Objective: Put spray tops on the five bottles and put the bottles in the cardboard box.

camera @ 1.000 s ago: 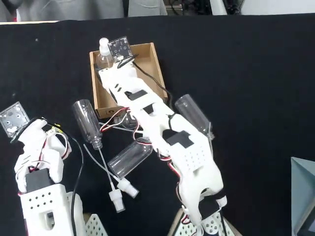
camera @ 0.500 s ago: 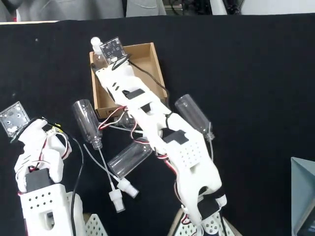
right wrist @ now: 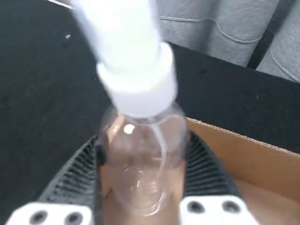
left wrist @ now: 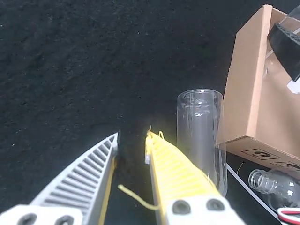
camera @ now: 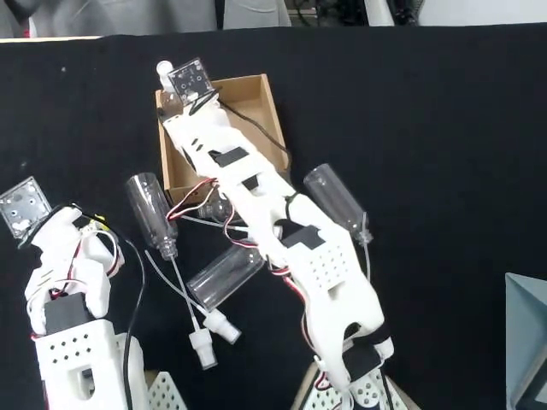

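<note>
The left arm (camera: 70, 286) and right arm (camera: 286, 243) are white printed plastic with black servo blocks (camera: 61, 313), perforated bases (camera: 77, 352) and red, white and black cables (camera: 195, 205). The left gripper (left wrist: 132, 138) has one grey ribbed finger (left wrist: 82, 176), one yellow; the right gripper (right wrist: 144, 152) has dark ribbed fingers (right wrist: 208, 171)

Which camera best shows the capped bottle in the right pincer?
Right wrist view: the capped bottle sits close up, clamped in the right pincer. High view catches its white spray top. Left wrist view: unclear.

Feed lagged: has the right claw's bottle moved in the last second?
Yes. In the high view the bottle has moved along with the right claw, and its cap now shows past the box's far left corner.
</note>
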You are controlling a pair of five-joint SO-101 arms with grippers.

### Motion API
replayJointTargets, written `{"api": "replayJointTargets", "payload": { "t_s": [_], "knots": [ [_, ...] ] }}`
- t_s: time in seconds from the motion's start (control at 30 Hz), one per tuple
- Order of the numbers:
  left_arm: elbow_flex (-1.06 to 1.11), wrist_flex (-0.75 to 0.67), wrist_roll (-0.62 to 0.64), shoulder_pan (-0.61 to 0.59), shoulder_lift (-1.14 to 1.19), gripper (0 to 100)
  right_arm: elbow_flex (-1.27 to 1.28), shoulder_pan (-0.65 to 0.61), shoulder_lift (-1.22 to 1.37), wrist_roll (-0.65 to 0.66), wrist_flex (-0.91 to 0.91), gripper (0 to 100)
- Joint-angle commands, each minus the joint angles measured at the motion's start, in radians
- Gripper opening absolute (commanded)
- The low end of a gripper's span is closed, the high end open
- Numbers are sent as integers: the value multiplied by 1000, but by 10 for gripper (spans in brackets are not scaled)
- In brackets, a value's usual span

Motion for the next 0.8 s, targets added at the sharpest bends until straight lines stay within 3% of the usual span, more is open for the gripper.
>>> {"api": "replayJointTargets", "payload": {
  "t_s": [0.0, 0.4, 0.77],
  "knots": [
    [-84, -12, 6, -2, -18, 82, -38, -9, 4, 11, 20, 218],
    [-84, -15, 6, -2, -18, 82, -36, -8, -2, 11, 49, 230],
    [-84, -15, 6, -2, -18, 82, -7, -6, -99, 15, 244, 229]
  ]
}}
